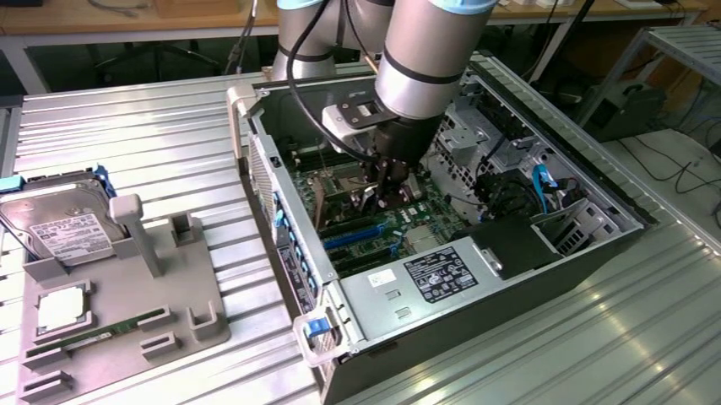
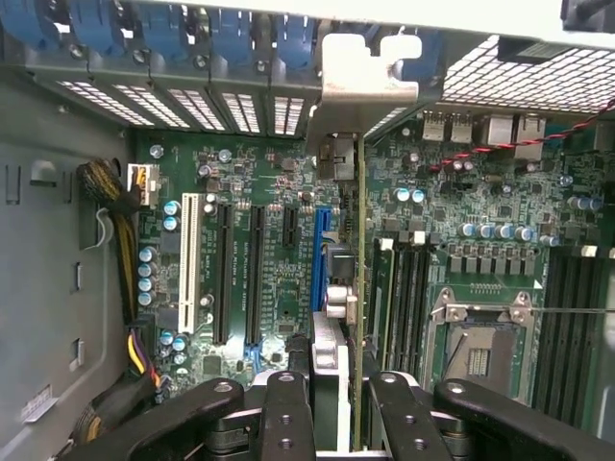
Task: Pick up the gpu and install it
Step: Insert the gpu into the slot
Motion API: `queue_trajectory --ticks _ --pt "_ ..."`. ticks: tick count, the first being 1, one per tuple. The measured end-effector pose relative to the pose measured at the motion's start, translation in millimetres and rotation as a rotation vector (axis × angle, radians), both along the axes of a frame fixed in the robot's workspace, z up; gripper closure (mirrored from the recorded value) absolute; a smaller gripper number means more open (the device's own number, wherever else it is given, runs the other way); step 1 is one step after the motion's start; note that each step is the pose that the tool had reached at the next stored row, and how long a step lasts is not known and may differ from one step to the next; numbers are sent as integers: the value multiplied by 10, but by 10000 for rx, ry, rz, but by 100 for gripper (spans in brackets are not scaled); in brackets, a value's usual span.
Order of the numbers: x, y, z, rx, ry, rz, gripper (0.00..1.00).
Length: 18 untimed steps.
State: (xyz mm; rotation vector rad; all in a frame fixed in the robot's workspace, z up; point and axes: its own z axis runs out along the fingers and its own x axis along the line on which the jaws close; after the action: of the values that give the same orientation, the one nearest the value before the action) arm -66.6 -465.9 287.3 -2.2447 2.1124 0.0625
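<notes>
One arm (image 1: 434, 59) slants down into case (image 1: 474, 337), pincer (image 2: 334, 413) clamping gpu (image 2: 346, 298).

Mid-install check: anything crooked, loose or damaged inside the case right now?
Nothing stands out. The gripper holds the gpu upright and edge-on by the blue slot, its bracket toward the rear slot openings. No loose or damaged parts show; seating cannot be judged.

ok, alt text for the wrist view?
Gripper holds the gpu edge-on over the motherboard, beside a blue expansion slot. Its silver bracket reaches the case's vented rear slot covers; whether the card is seated is unclear.
</notes>
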Motion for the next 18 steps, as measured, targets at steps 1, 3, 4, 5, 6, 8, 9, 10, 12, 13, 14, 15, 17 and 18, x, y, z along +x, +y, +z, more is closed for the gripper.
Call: queue_trajectory --ticks 1,3,4,5,6,8,9,10,12,13,14,15,17,18 --pt "-1 1 -17 -1 0 0 72" --pt "-7 4 -50 -1 0 -3 72" --pt "-8 9 -63 0 0 -12 72" --pt "-7 14 -74 -1 1 -56 72" --pt "-7 18 -84 1 0 -115 72" --pt "-8 18 -88 -1 0 -161 72" --pt "-8 18 -88 -1 0 -162 72" --pt "-8 18 -88 0 -1 -163 72" --pt "-23 19 -95 3 -2 -165 72" --pt "-28 20 -100 3 -2 -163 72" --pt "-30 21 -107 1 0 -163 72" --pt "-30 21 -118 1 -1 -163 72" --pt "-30 21 -143 1 0 -167 72" --pt "-30 21 -158 0 0 -169 72"
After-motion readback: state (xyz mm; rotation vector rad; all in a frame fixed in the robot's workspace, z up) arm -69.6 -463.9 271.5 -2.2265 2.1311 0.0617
